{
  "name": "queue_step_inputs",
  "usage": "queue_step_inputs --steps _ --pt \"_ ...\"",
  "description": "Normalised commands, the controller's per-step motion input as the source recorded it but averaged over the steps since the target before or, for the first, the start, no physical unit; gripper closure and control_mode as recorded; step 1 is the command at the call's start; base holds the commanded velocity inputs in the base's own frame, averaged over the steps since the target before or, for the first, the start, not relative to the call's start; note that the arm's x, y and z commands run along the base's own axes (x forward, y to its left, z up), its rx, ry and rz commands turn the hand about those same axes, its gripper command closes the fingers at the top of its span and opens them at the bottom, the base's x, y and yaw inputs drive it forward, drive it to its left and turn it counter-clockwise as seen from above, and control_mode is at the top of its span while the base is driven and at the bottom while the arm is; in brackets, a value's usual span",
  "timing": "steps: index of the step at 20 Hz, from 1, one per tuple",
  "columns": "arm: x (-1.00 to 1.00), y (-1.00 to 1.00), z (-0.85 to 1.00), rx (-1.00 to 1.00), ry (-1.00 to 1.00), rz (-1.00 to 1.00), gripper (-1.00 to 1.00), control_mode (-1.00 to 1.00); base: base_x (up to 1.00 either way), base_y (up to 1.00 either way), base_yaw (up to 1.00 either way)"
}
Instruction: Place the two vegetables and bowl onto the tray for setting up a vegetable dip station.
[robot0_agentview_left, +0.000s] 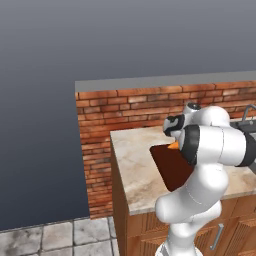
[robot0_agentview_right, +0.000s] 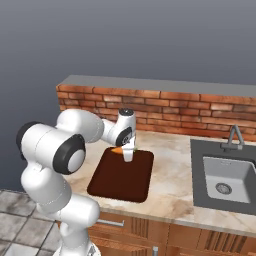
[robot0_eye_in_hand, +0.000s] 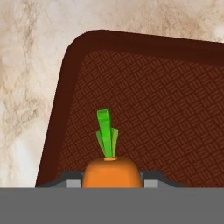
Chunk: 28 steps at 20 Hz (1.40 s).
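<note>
My gripper (robot0_eye_in_hand: 111, 180) is shut on a small orange carrot (robot0_eye_in_hand: 111, 173), whose green top (robot0_eye_in_hand: 107, 133) points away from the hand. The carrot (robot0_agentview_right: 116, 150) hangs just above the far left part of the dark reddish-brown tray (robot0_agentview_right: 120, 180). That tray lies flat on the marble counter. In the left base view the carrot's orange tip (robot0_agentview_left: 173, 146) peeks out from behind my arm, over the tray (robot0_agentview_left: 167, 172). In the hand view the tray's patterned floor (robot0_eye_in_hand: 162, 105) and its rounded corner lie below the carrot. The bowl is out of view.
A steel sink (robot0_agentview_right: 225, 180) with a faucet (robot0_agentview_right: 234, 136) is set into the counter to the right of the tray. A brick backsplash (robot0_agentview_right: 165, 112) runs along the back. The counter's left edge (robot0_agentview_left: 116, 165) drops to a tiled floor.
</note>
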Motion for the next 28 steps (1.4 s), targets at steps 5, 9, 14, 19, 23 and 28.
queue_step_inputs --steps 5,9,14,19,23,28 --pt "0.0 0.0 -0.09 0.0 0.0 0.0 1.0 -1.0 0.0 0.0 0.0" --pt "0.0 0.0 -0.1 0.0 0.0 0.0 1.0 -1.0 0.0 0.0 0.0" --pt "0.0 0.0 -0.1 0.0 0.0 0.0 1.0 -1.0 0.0 0.0 0.0" --pt "0.0 0.0 -0.1 0.0 -0.01 0.0 1.0 -1.0 0.0 0.0 0.0" --pt "0.0 0.0 -0.08 0.0 -0.02 0.0 1.0 -1.0 0.0 0.0 0.0" --pt "0.04 0.0 -0.08 0.0 -0.04 0.0 1.0 -1.0 0.0 0.0 0.0"
